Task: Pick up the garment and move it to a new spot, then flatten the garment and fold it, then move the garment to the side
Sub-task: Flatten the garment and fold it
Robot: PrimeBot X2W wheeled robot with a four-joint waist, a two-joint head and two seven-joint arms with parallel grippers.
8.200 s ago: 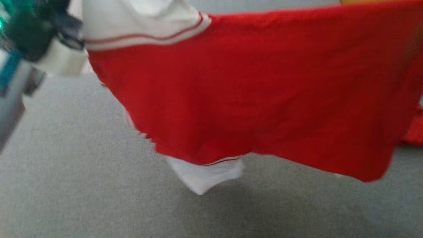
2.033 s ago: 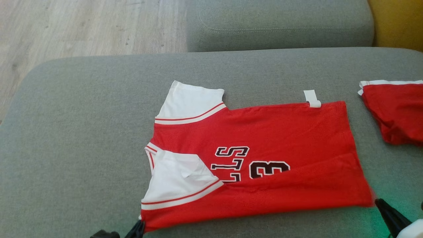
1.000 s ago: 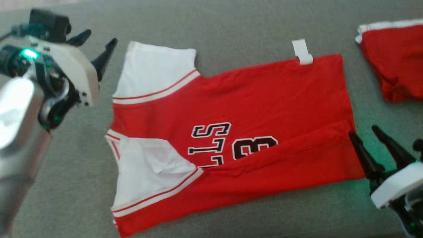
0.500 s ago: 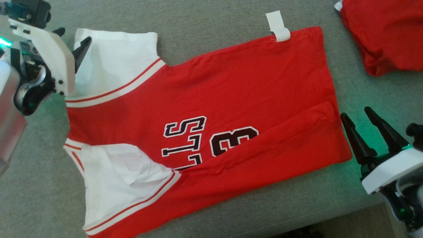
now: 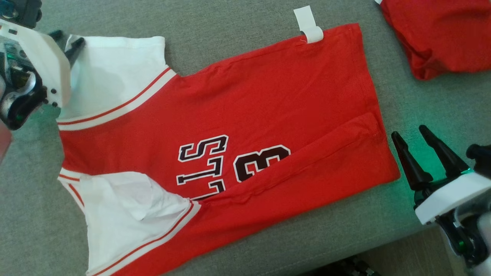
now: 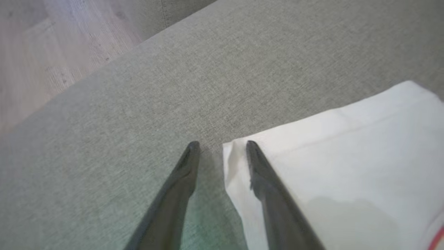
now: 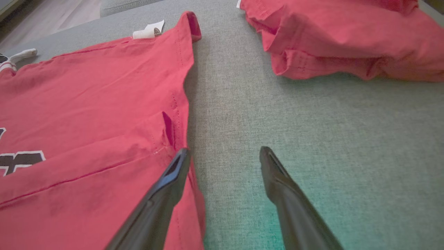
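Jersey (image 5: 238,115) is lying flat on the grey cushion (image 5: 238,23), with its near long edge folded up over the lettering. Its long axis is running left to right across the head view, slightly tilted. The white sleeves and collar end are pointing to the robot's left, the hem to its right.

Left gripper (image 6: 220,146) is sitting at the far sleeve (image 6: 347,146) corner with its jaws partly apart. One finger is over white cloth, the other over bare cushion, and I'm seeing nothing gripped.

Right gripper (image 7: 224,151) is hovering at the hem, jaws spread wide and holding nothing, one finger above the red edge.

A second red garment (image 5: 441,34) is lying apart, past the hem's far corner.
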